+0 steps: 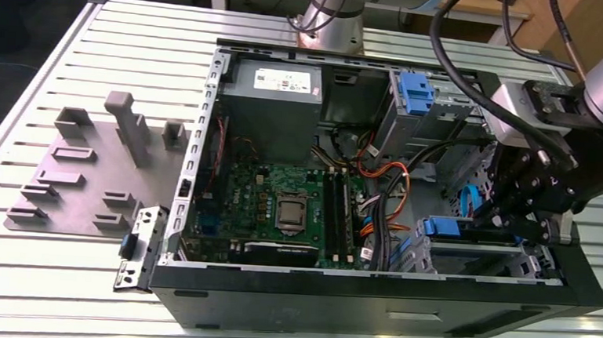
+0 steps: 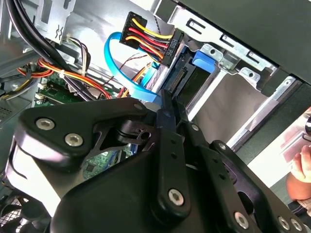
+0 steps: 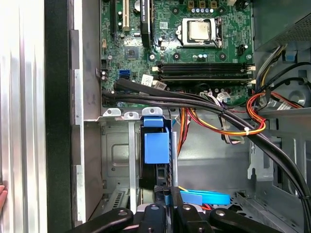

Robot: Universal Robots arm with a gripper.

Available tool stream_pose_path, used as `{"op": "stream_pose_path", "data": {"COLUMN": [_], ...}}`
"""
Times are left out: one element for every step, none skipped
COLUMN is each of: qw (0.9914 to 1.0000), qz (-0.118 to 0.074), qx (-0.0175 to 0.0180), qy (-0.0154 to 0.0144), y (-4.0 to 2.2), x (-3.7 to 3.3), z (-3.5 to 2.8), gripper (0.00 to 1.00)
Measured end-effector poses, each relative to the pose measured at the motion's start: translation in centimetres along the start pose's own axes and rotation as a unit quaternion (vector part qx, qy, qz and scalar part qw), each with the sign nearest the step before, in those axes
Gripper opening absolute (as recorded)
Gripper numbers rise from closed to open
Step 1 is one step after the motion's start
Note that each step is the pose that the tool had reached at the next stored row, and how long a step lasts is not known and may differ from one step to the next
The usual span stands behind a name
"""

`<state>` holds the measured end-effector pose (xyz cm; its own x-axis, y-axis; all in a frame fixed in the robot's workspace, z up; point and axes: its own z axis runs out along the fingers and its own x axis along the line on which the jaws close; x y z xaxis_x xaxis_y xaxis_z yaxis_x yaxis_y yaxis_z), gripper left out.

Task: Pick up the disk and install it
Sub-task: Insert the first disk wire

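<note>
The disk (image 1: 450, 228) stands on edge in the drive bay at the case's front corner, on the exterior view's right. Its blue carrier (image 3: 156, 145) shows in both wrist views, seated between the bay's metal rails. My gripper (image 1: 508, 222) hangs over the bay just behind the disk. The black fingers (image 3: 159, 194) are shut close together, with the gripper (image 2: 166, 97) tip right at the disk's connector end (image 2: 181, 77). I cannot tell whether the tips press on it.
The open computer case (image 1: 377, 299) lies on a slatted table. Orange and black cables (image 1: 379, 189) and a blue data cable (image 2: 109, 58) crowd the bay. The motherboard (image 1: 278, 207) and grey power supply (image 1: 275, 81) fill the rest. A person's hand (image 2: 299, 170) is beside the case.
</note>
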<state>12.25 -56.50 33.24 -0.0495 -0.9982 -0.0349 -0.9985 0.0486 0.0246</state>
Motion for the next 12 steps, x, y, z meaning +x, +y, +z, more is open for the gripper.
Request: {"op": "stream_pose_path", "data": {"qw": [1.00000,1.00000,1.00000,1.00000,1.00000,1.00000,1.00000,1.00000,1.00000,1.00000,1.00000,1.00000], "qz": [0.000,0.000,0.000,0.000,0.000,0.000,0.000,0.000,0.000,0.000,0.000,0.000], "qx": [0.0000,0.0000,0.0000,0.0000,0.0000,0.0000,0.0000,0.0000,0.0000,0.0000,0.0000,0.0000], "qy": [0.0000,0.0002,0.0002,0.0002,0.0002,0.0001,0.0001,0.0001,0.0000,0.0001,0.0001,0.0000], "y": [0.00,0.00,0.00,0.00,0.00,0.00,-0.01,-0.01,-0.01,0.00,-0.01,0.00], "x": [0.01,0.01,0.01,0.01,0.01,0.01,0.01,0.01,0.01,0.01,0.01,0.01], "z": [0.09,0.11,0.11,0.11,0.12,0.13,0.14,0.13,0.14,0.14,0.14,0.14], "gripper": [0.16,0.16,0.16,0.16,0.16,0.16,0.16,0.16,0.16,0.16,0.16,0.16]}}
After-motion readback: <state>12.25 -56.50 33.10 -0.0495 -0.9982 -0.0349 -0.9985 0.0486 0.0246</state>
